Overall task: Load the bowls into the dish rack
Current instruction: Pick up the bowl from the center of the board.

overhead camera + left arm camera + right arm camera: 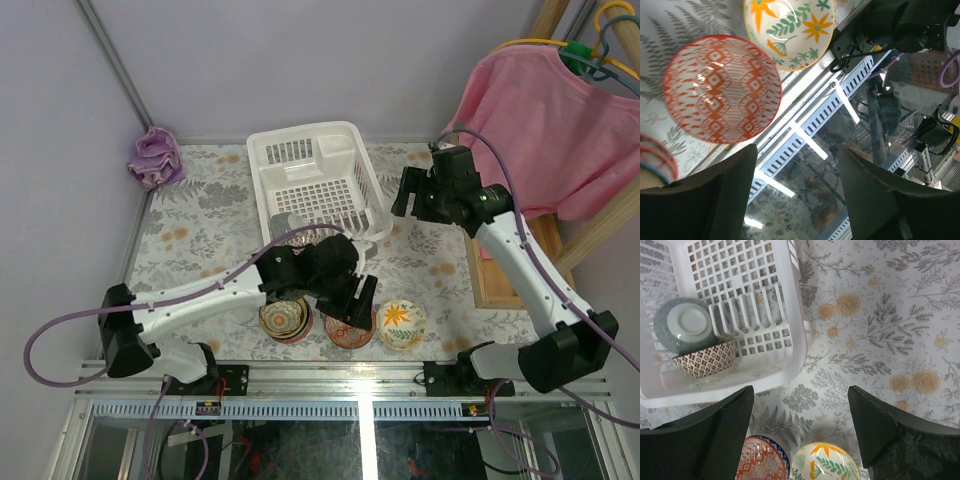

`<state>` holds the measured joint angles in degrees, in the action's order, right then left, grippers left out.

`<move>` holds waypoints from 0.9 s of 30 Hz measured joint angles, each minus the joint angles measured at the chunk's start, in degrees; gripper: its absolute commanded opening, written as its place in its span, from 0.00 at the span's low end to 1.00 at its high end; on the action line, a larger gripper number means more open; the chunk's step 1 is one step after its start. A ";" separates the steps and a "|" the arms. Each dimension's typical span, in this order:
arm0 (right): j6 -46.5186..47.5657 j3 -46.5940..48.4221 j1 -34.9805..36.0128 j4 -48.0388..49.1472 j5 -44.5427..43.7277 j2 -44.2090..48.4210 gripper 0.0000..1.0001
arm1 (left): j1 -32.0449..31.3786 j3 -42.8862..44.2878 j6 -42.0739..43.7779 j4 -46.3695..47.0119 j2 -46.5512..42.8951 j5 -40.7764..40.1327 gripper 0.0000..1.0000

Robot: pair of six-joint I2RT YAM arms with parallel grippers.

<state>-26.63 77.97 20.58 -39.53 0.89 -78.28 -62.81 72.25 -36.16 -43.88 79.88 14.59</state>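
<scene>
A stack of bowls and two single bowls sit in a row at the table's near edge: an orange-yellow stack (285,319), a red-patterned bowl (350,332) and a white one with an orange flower (401,325). My left gripper (352,298) hovers well above the red bowl (722,87), open, with nothing between its fingers (735,190). The flower bowl (790,30) lies beside it. The white dish rack (300,135) holds an upturned grey bowl (687,325) and a brown-patterned bowl (705,360) leaning together. My right gripper (412,192) hangs open in the air beside the dish rack's right wall (797,347).
A purple cloth (155,158) lies bunched at the back left corner. A pink shirt (545,125) hangs on a wooden stand at the right. The metal rail of the table's front edge (805,125) runs just in front of the bowls.
</scene>
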 measured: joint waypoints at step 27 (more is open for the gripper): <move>-0.57 -6.38 -0.02 -9.01 -3.43 15.56 0.80 | -9.75 11.39 -4.37 -1.03 25.49 -19.19 0.55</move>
<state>-27.20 71.59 20.56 -48.53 -2.55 -62.72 -72.55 83.64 -40.53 -44.91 105.36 -4.60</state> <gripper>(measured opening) 0.807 0.600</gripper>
